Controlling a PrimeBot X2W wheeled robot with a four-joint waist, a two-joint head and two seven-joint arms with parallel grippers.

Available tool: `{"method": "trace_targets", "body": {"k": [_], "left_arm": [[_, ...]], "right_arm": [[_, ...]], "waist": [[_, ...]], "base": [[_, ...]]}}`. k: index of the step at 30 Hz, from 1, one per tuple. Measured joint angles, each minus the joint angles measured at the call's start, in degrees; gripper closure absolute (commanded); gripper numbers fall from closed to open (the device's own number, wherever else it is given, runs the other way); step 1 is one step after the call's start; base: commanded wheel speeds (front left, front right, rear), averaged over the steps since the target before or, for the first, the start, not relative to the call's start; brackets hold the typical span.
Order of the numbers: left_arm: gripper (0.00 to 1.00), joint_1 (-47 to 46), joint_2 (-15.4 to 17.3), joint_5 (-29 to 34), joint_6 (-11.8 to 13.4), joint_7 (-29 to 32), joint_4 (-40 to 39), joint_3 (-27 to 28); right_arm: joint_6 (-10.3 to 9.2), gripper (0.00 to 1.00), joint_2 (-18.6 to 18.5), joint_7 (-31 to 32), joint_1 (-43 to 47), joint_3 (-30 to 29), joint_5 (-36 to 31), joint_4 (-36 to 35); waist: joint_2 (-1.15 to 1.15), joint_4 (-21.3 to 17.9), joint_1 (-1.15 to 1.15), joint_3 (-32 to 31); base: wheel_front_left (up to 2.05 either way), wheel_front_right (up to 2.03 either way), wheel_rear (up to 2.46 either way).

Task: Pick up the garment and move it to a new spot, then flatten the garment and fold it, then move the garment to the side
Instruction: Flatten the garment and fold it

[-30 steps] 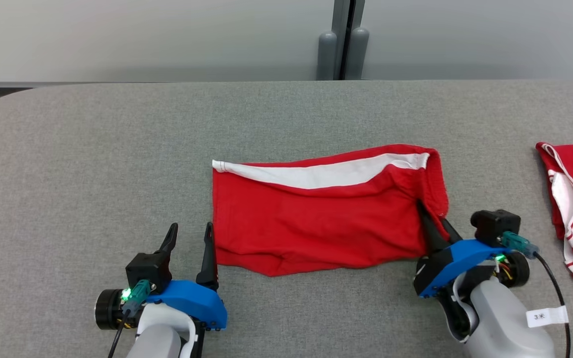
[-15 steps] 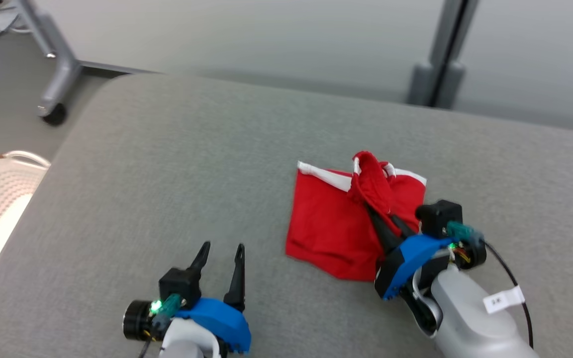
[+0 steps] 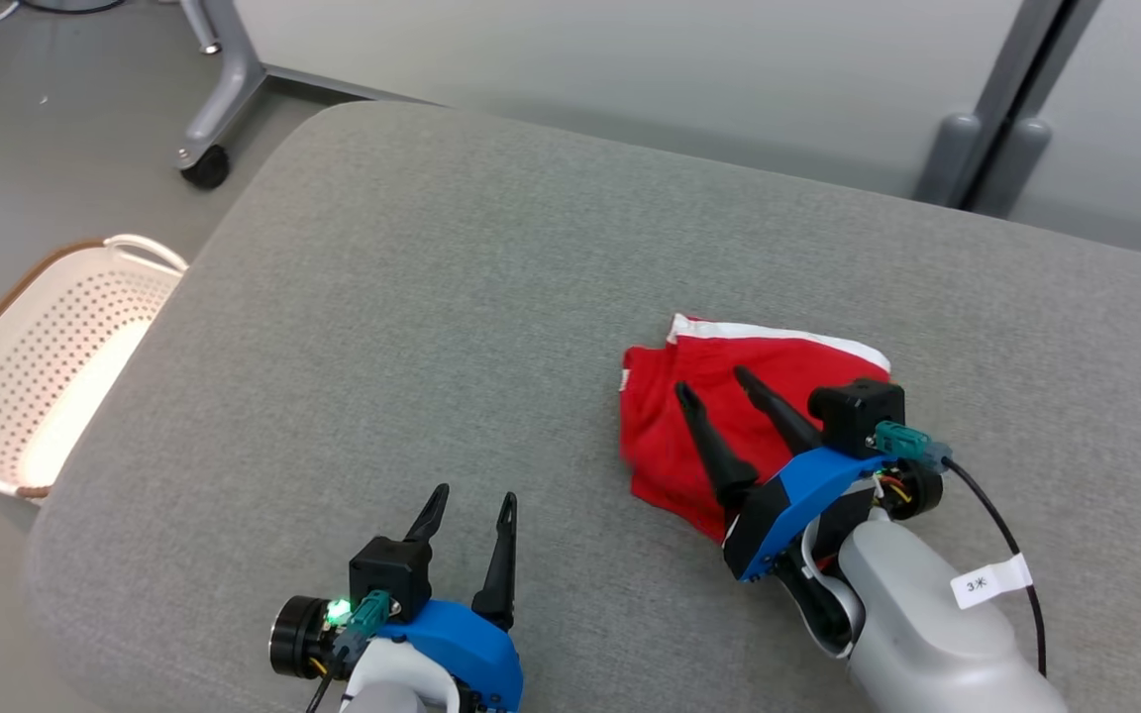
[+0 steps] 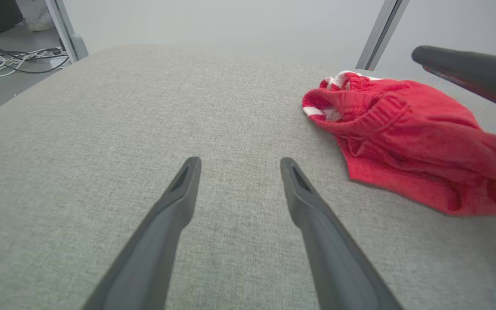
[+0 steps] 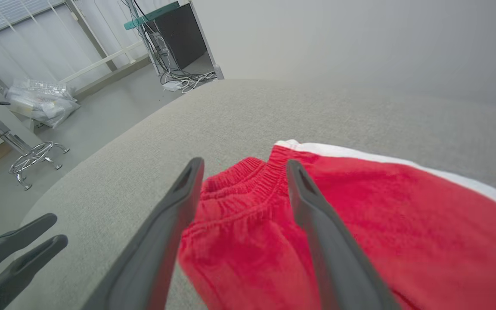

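Grey fabric tabletop (image 3: 432, 297), with a white perforated plastic basket (image 3: 65, 337) cut off at its left. Left gripper (image 3: 474, 493): 2 fingers apart. Crumpled red white-trimmed garment (image 3: 655, 436) lies right of centre, partly hidden beneath the spread fingers of the right gripper (image 3: 711, 381); the right wrist view reveals its ribbed waistband (image 5: 239, 181).

A crumpled red-and-white garment (image 3: 652, 436) lies on the grey fabric table (image 3: 412, 327).

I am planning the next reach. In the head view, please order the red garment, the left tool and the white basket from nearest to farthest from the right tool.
1. Red garment: lying beneath the open right tool.
2. Left tool: to its left, over the table.
3. White basket: past the table's left end.
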Motion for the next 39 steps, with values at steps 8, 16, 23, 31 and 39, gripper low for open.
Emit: {"method": "trace_targets", "body": {"k": [8, 16, 23, 31, 39], "left_arm": [[0.00, -0.70, -0.07, 1.54, 0.97, 0.00, -1.32, 2.25], [0.00, -0.93, -0.08, 5.60, 2.52, 0.00, -3.11, 6.75], [0.00, 1.13, -0.08, 8.17, 3.03, 0.00, -4.10, 11.80], [0.00, 5.47, -0.11, 9.43, 3.02, 0.00, -4.61, 16.25], [0.00, 9.33, -0.08, 10.71, 3.04, 0.00, -4.66, 18.59]], "right_arm": [[0.00, 0.00, -0.03, -0.01, 0.93, -9.91, -7.93, -4.28], [0.00, 0.00, -0.21, -0.02, 8.09, -24.19, -17.74, -10.28], [-0.01, 0.00, -0.22, -0.02, 12.33, -26.79, -18.53, -11.77], [-0.01, 0.00, -0.23, -0.02, 15.63, -24.61, -18.05, -11.59], [-0.01, 0.00, -0.19, -0.02, 19.48, -21.94, -16.90, -11.49]], "waist": [[0.00, -5.49, 0.00, 0.27], [0.00, -12.40, -0.01, -0.26], [0.00, -17.85, -0.01, -1.56], [0.00, -22.45, -0.01, -4.22], [-0.01, -24.90, -0.01, -7.72]], "base": [[0.00, 0.00, 0.00], [0.00, 0.00, 0.00], [0.00, 0.00, 0.00], [0.00, 0.00, 0.00], [0.00, 0.00, 0.00]]}}
